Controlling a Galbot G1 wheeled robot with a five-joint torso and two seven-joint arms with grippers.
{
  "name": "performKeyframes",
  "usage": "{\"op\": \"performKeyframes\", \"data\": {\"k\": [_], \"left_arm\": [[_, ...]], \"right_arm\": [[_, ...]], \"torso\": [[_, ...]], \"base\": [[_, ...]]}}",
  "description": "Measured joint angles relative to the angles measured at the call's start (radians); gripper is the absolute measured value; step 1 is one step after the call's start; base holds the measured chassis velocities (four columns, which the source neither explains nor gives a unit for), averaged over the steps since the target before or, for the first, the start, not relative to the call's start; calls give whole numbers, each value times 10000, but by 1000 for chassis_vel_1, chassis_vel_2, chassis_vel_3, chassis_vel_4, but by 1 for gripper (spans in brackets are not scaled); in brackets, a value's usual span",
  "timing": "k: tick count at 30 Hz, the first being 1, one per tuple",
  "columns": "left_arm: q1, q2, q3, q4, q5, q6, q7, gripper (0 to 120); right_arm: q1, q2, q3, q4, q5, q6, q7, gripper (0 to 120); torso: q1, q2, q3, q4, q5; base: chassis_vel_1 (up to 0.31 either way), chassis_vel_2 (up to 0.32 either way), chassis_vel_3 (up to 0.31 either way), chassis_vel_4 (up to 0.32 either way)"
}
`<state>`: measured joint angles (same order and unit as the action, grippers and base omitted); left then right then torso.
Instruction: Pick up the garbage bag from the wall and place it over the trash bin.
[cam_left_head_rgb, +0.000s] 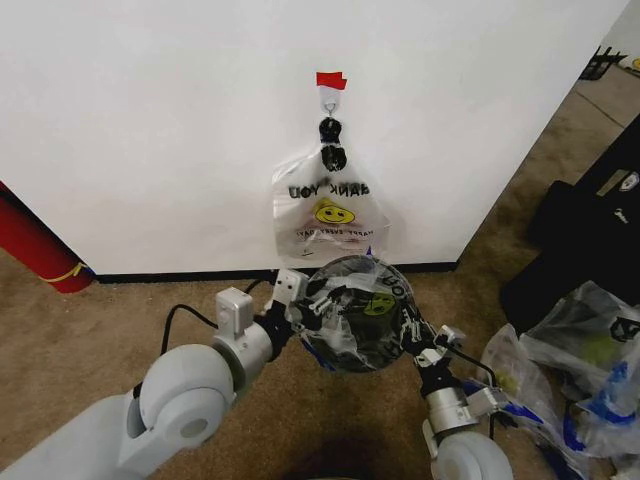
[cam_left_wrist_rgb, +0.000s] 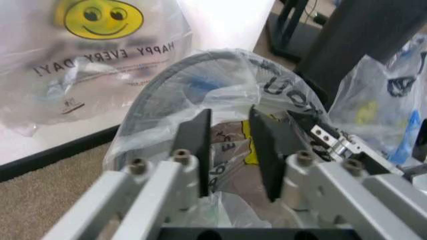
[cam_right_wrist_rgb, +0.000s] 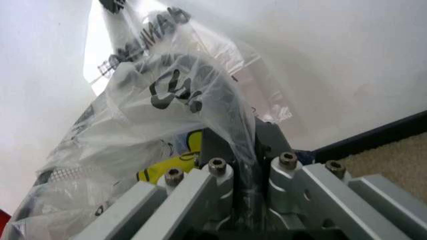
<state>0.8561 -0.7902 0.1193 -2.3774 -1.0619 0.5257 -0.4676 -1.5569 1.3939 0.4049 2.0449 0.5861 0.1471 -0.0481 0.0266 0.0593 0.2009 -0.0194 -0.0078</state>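
Two grippers flank the trash bin (cam_left_head_rgb: 352, 318), which stands on the tan carpet (cam_left_head_rgb: 90, 330) just near of the white wall (cam_left_head_rgb: 150, 120), with the garbage bag (cam_left_head_rgb: 345, 300) draped over its rim and sagging inside. On the bin's left, the left gripper (cam_left_head_rgb: 305, 296) has its fingers (cam_left_wrist_rgb: 195, 150) parted with a fold of the bag between them, not visibly clamped, while on the right the right gripper (cam_left_head_rgb: 425, 352) is pinched tight on a twisted strand of the same bag. Farther back, a smiley-face bag (cam_left_head_rgb: 330, 212) hangs from a small hook (cam_left_head_rgb: 329, 100) under a red tape strip (cam_left_head_rgb: 331, 80), and lumpy clear sacks (cam_left_head_rgb: 575, 370) lie on the floor to the right.
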Motion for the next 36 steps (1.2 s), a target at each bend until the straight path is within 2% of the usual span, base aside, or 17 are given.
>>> {"op": "performKeyframes", "data": {"k": [1, 3, 4, 6, 11, 16, 20, 25, 36], "left_arm": [[-50, -16, 61, 11, 13, 44, -3, 20], [-175, -51, 164, 38, 31, 153, -27, 8], [-175, -51, 164, 38, 31, 153, -27, 8], [-328, -68, 265, 105, 39, 286, -81, 0], [-757, -137, 555, 432, 39, 664, -263, 0], [-1239, -393, 1336, 1143, 194, 1171, -555, 0], [-1396, -547, 1811, 1543, 529, 1191, -565, 0], [-1610, -1080, 2568, 2479, 1350, 1234, -571, 0], [-2525, -1435, 3564, 3547, 1597, 1387, -594, 0]], "right_arm": [[-13, 2, 8, 7, -40, 18, -1, 1], [-24, 37, 35, 42, -96, 55, -1, 1], [-24, 37, 35, 42, -96, 55, -1, 1], [-24, 122, 32, 86, -168, 79, 0, 1], [-13, 239, -52, 98, -545, 174, -7, 1], [-49, 249, -158, 102, -904, 262, -94, 1], [-54, 274, -168, 168, -964, 263, -112, 1], [-82, 327, -232, 259, -1289, 263, -190, 1], [-141, 291, -255, 278, -1836, 295, -337, 1]], "torso": [[0, 0, 0, 0, -1], [0, 0, 0, 0, -1], [0, 0, 0, 0, -1], [0, 0, 0, 0, -1], [0, 0, 0, 1, -1], [0, -2, 1, 1, -1], [0, -2, 0, 1, -1], [0, -2, 1, 2, -2], [0, -2, 1, 2, 0]], "base": [[0, 0, 0, 0], [0, 0, 0, 0], [0, 0, 0, 0], [0, 0, 0, 0], [0, 0, 0, 0], [0, 0, 0, 0], [0, 0, 0, 0], [0, 0, 0, 0], [0, 0, 0, 0]]}}
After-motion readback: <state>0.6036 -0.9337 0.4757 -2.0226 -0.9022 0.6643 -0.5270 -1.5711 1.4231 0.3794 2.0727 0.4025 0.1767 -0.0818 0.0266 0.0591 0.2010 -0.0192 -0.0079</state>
